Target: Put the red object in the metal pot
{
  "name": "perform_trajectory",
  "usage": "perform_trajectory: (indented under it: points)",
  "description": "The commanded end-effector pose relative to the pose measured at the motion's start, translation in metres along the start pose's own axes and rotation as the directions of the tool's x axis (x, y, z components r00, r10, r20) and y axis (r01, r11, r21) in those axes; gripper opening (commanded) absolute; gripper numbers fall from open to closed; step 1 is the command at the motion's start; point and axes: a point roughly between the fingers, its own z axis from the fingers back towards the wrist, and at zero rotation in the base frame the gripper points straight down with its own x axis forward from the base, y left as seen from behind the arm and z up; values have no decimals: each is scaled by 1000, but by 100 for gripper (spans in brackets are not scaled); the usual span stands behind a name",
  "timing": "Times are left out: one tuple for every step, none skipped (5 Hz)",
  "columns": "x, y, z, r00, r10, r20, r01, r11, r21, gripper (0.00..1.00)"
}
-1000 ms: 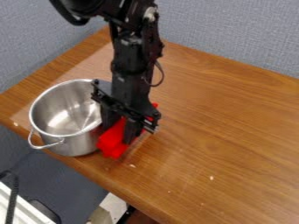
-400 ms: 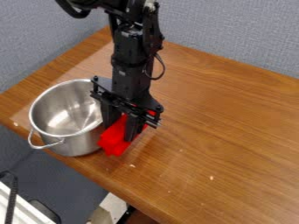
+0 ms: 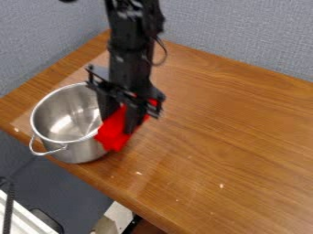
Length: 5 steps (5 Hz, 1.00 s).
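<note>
One second on, I've got the red object lifted off the table, clenched in the gripper, hanging at the metal pot's three o'clock rim. Next, over and release.

Brown wooden table (grain visible), metal pot standing on its near left corner, right side bare

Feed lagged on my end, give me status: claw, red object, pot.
Claw shut on red object, bar hanging clear of the table. Metal pot beside it, nothing inside. Nothing in the way.
</note>
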Motion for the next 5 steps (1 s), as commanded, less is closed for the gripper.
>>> perform_trajectory:
  points:
    - [0,26,24,993,92,76,-92,996,-5,0]
    - [-1,63,22,983,171,72,-169,985,-35,0]
    - [1,91,15,974,210,85,-206,977,-57,0]
    - [2,109,10,969,226,102,-221,973,-62,0]
    - [8,112,8,968,220,118,-215,975,-60,0]
